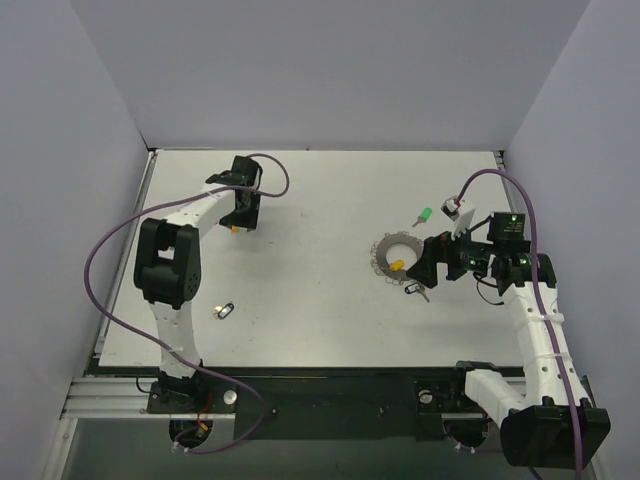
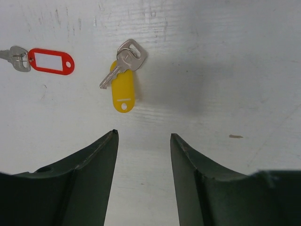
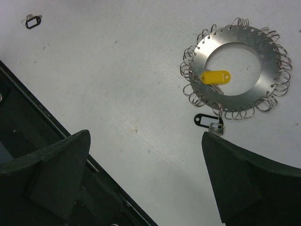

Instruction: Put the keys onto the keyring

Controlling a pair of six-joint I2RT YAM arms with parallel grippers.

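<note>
White tabletop (image 1: 300, 200): our left gripper (image 2: 143, 134) hangs over it, jaws apart and empty, near a silver key with yellow plastic tag (image 2: 123, 82). We judge pickup is next, needing a descent and pinch. Our right gripper (image 3: 146, 136), also apart, sits beside the loop-fringed silver keyring (image 3: 240, 100).

— How many keys do you count?
— Six, each on a coloured tag. Two are yellow: the first yellow key (image 3: 215, 77) and the second yellow key (image 2: 123, 84).
— Any dark ones?
— Two again: the first black key (image 3: 207, 120) and the second black key (image 1: 224, 311). Then one red-tagged key (image 2: 51, 61) and one green-tagged key (image 1: 425, 215).
— Rings?
— One keyring (image 3: 269, 70), its rim strung with small wire loops, too many to count surely.
— Arms?
— Two: the left arm (image 1: 170, 265) and the right arm (image 1: 540, 320).
</note>
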